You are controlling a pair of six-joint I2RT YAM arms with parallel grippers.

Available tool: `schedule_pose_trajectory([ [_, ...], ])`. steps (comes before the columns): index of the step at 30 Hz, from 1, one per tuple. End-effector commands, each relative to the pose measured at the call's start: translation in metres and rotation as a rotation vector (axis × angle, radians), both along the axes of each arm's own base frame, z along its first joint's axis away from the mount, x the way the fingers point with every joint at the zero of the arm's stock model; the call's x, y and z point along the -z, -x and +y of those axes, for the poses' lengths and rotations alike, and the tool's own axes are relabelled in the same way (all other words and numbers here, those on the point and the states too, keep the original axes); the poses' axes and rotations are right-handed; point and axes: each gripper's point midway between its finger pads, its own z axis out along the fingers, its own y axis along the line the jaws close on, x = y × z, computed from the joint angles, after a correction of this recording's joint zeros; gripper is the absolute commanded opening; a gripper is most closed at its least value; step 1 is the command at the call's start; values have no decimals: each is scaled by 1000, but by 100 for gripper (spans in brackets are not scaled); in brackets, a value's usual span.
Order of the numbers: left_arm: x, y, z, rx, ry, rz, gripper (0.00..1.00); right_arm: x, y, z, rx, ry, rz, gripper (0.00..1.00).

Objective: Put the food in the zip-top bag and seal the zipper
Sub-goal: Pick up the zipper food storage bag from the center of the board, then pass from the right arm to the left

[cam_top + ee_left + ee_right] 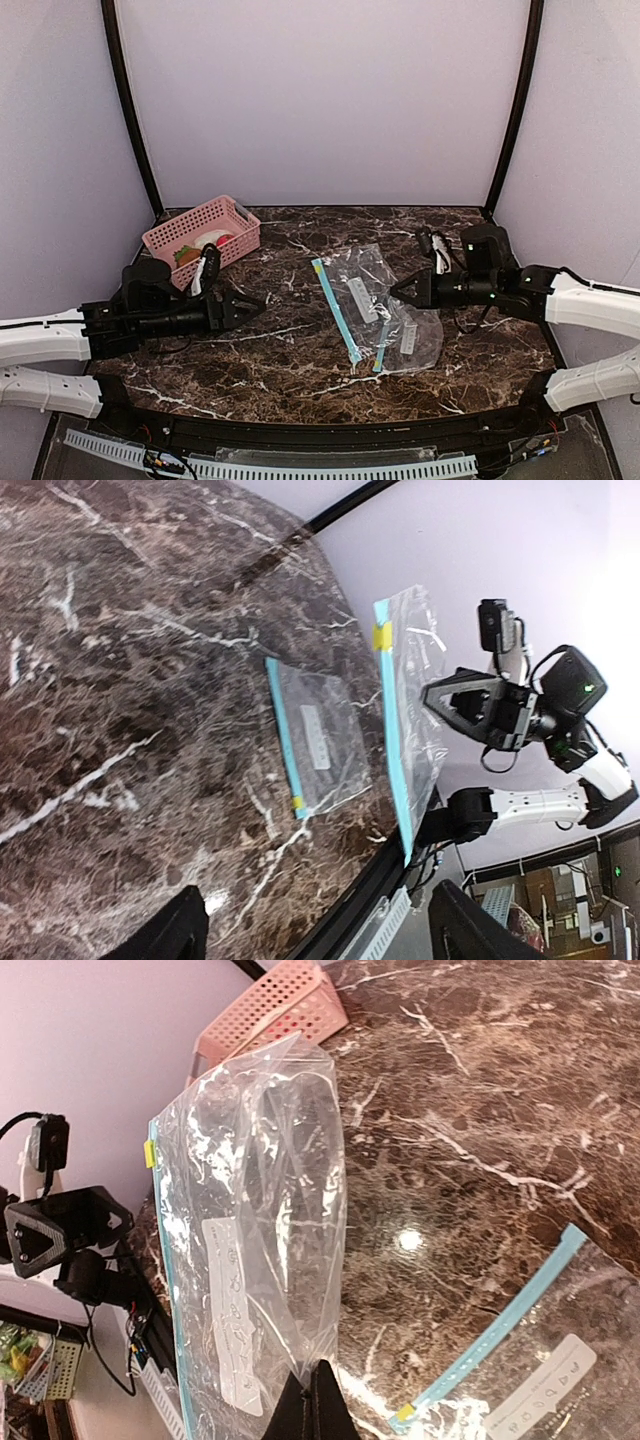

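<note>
Two clear zip-top bags with blue zippers lie mid-table. My right gripper [397,290] is shut on the closed end of the larger bag [358,283], pinching the film in the right wrist view [314,1392], where that bag [250,1230] stands partly lifted. The second bag [412,340] lies flat on the table, also at the right wrist view's lower right [545,1385]. My left gripper [255,303] is open and empty, left of the bags and pointing at them [325,942]. The food [205,245], showing brown-orange, whitish and red pieces, sits in the pink basket [235,215].
The pink basket stands at the back left, just behind my left arm, and shows at the top of the right wrist view [285,1005]. The table's front edge [370,895] runs close to the bags. Lilac walls and black posts enclose the table.
</note>
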Motion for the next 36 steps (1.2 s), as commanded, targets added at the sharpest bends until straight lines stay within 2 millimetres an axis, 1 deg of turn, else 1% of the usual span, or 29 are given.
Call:
schedule_pose_trajectory([
  [1, -58, 1, -23, 65, 181, -91, 79, -25, 16, 22, -109, -119, -76, 0],
  [5, -78, 3, -37, 97, 240, -118, 80, -31, 21, 32, -153, -158, -91, 0],
  [8, -85, 1, -43, 98, 271, -130, 78, -34, 23, 40, -174, -172, -97, 0],
  [9, -85, 1, -43, 96, 276, -126, 75, -34, 24, 43, -182, -174, -97, 0],
  [10, -85, -1, -45, 92, 281, -127, 74, -34, 25, 46, -189, -176, -97, 0],
  [14, -79, -5, -47, 72, 275, -113, 63, -36, 27, 56, -218, -190, -93, 0],
  [17, -73, -9, -47, 52, 265, -97, 58, -37, 29, 62, -241, -191, -93, 0],
  [22, -73, -11, -45, 32, 272, -88, 48, -38, 31, 68, -261, -199, -87, 0],
  [26, -69, -11, -43, 19, 258, -76, 43, -40, 31, 69, -262, -205, -87, 0],
  [31, -64, -11, -39, 4, 258, -68, 40, -42, 33, 69, -262, -212, -80, 0],
  [36, -66, -11, -36, -2, 261, -75, 37, -40, 38, 69, -267, -209, -69, 0],
])
